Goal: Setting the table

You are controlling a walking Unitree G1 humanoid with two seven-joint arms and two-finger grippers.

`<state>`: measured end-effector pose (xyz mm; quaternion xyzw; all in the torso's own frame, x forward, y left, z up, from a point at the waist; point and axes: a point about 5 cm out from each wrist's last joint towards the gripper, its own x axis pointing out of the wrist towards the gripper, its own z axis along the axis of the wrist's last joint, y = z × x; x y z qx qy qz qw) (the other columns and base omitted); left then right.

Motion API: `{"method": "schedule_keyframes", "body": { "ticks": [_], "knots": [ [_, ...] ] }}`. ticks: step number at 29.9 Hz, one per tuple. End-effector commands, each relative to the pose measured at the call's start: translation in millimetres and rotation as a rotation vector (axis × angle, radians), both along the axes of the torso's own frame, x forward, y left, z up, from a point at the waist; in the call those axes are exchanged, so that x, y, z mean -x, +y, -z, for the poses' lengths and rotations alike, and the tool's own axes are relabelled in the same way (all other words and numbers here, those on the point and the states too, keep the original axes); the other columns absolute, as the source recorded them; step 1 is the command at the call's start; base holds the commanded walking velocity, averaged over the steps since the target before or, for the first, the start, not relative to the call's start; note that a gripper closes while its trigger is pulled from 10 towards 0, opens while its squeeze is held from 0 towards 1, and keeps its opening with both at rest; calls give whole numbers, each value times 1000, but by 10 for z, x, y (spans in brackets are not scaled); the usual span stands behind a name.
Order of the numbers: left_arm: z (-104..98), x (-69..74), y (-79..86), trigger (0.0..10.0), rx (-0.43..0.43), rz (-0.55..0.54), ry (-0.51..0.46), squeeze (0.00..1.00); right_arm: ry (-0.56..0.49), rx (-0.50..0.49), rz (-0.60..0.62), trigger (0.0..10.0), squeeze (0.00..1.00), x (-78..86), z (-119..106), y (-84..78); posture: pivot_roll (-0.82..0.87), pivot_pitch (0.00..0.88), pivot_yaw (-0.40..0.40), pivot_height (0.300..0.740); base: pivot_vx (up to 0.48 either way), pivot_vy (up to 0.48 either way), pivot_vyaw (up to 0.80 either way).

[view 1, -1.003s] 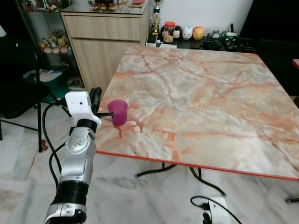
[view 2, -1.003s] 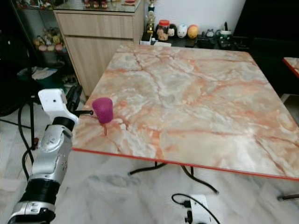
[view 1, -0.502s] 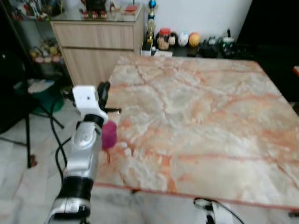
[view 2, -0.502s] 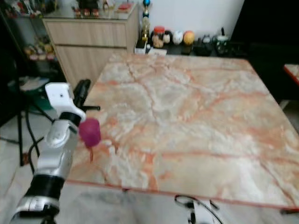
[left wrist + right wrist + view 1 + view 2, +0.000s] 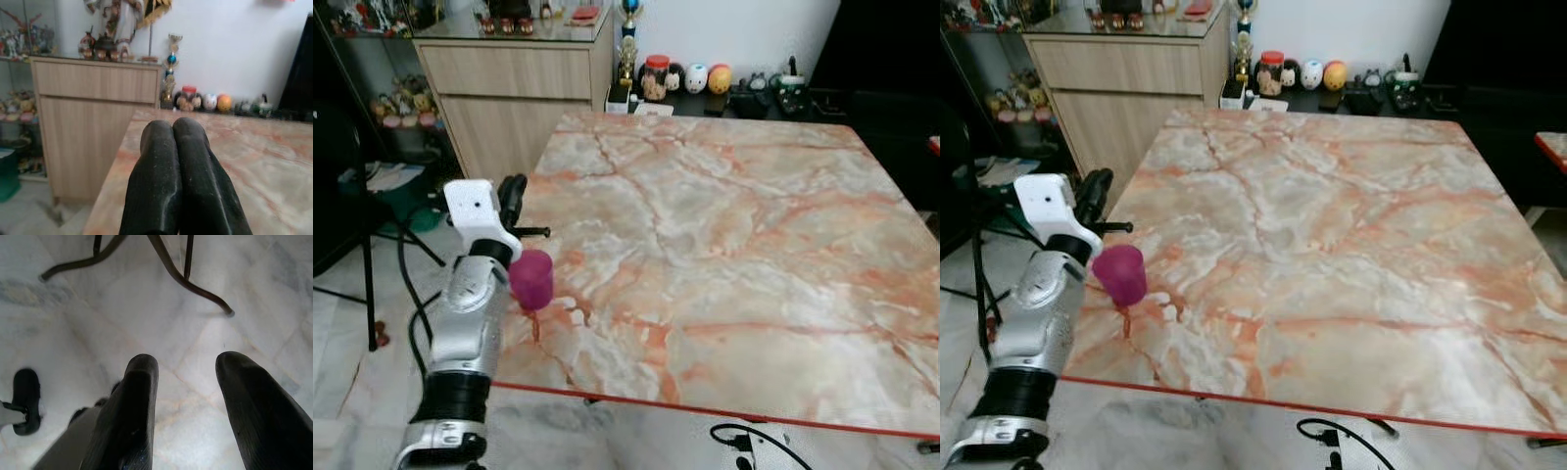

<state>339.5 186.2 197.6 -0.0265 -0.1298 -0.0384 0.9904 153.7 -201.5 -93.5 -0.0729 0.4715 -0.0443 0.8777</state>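
A square marble table [image 5: 724, 235] with pink and orange veining and a red rim stands on a pale tiled floor [image 5: 352, 392]. A small magenta cup [image 5: 531, 279] stands upright on the tabletop near its left edge, toward the front left corner. The robot's silver left arm [image 5: 470, 333] rises beside that edge, partly in front of the cup. The left gripper [image 5: 174, 142] is raised at the table's left edge, just above and behind the cup, its two black fingers [image 5: 156, 186] pressed together with nothing between them, pointing across the tabletop toward the far wall. Whether the arm touches the cup cannot be told. The right gripper [image 5: 188, 377] hangs low over the floor near the table's dark curved metal legs [image 5: 171, 269], its fingers spread apart and holding nothing. Beyond the far left corner stands a light wooden cabinet [image 5: 519, 98]. Small jars and round figurines [image 5: 690, 76] line a low dark shelf against the white wall behind the table.
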Motion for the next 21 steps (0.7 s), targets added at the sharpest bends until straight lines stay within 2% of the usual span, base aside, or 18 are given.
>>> {"method": "schedule_keyframes", "body": {
  "ticks": [1,4,5,7,9,10,11,12,17,21],
  "knots": [
    [24,23,8,10000,-29,26,62,0,21,2,-2,10000,0,47,17,-23,49,0,-10,740,0,0,0],
    [68,54,93,10000,-33,19,171,0,32,3,-1,10000,0,86,30,-36,45,0,-4,740,0,0,0],
    [93,88,180,10000,-33,0,250,0,40,1,-5,10000,0,100,37,-29,48,0,-4,740,0,0,0],
    [99,98,200,10000,-33,-4,268,0,42,0,-6,10000,0,103,39,-27,48,0,-4,740,0,0,0],
    [122,135,219,10000,-56,-2,326,0,48,2,-15,10000,0,115,45,-17,51,0,-3,740,0,0,0],
    [137,167,229,10000,-37,-6,368,31,53,4,-25,10000,0,124,50,-5,53,0,0,740,0,0,0],
    [137,167,229,10000,-37,-6,368,31,53,4,-25,10000,0,124,50,-5,53,0,0,740,0,0,0],
    [151,199,241,10000,-14,-16,405,1000,58,4,-32,10000,0,132,55,7,55,0,0,740,0,0,0],
    [171,227,227,10000,91,-6,511,1000,66,0,-40,10000,0,133,60,25,58,0,-1,740,0,0,0],
    [202,238,203,10000,124,7,573,1000,67,-2,-38,10000,0,131,59,19,53,0,3,740,0,0,0]
  ]
}}
